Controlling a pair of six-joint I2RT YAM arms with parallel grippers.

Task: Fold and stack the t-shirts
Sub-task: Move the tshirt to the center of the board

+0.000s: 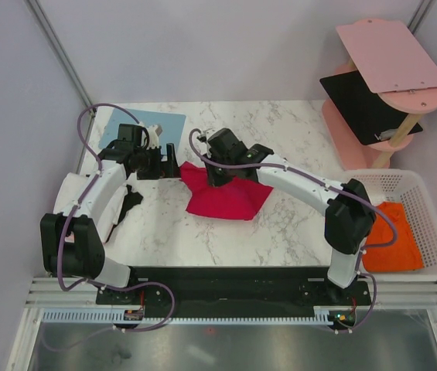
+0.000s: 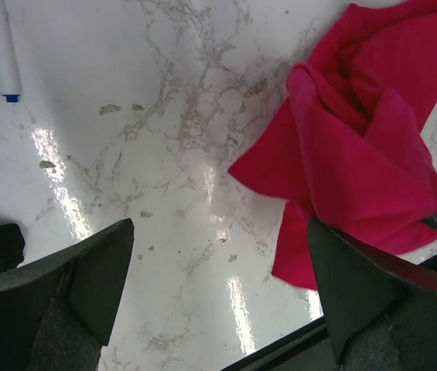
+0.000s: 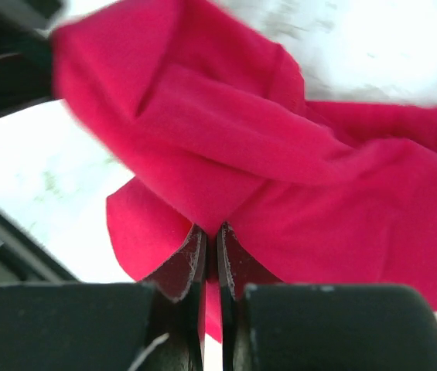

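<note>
A crimson red t-shirt (image 1: pixel 226 197) lies bunched in the middle of the marble table (image 1: pixel 280 232). My right gripper (image 1: pixel 216 179) is shut on a fold of it near its upper left part; in the right wrist view the cloth (image 3: pixel 280 170) is pinched between the two jaws (image 3: pixel 212 232) and drapes away from them. My left gripper (image 1: pixel 164 164) stands wide open just left of the shirt, well above the table. In the left wrist view the gripper (image 2: pixel 222 255) has only bare marble between its fingers, and the red t-shirt (image 2: pixel 365 147) reaches its right finger. An orange t-shirt (image 1: pixel 392 239) lies in the basket.
A white mesh basket (image 1: pixel 427 193) sits at the table's right edge. A light-blue board (image 1: pixel 160 122) lies at the back left. A pink and black panel stand (image 1: pixel 380 85) rises at the back right. Something dark (image 1: pixel 131 202) lies beside the left arm.
</note>
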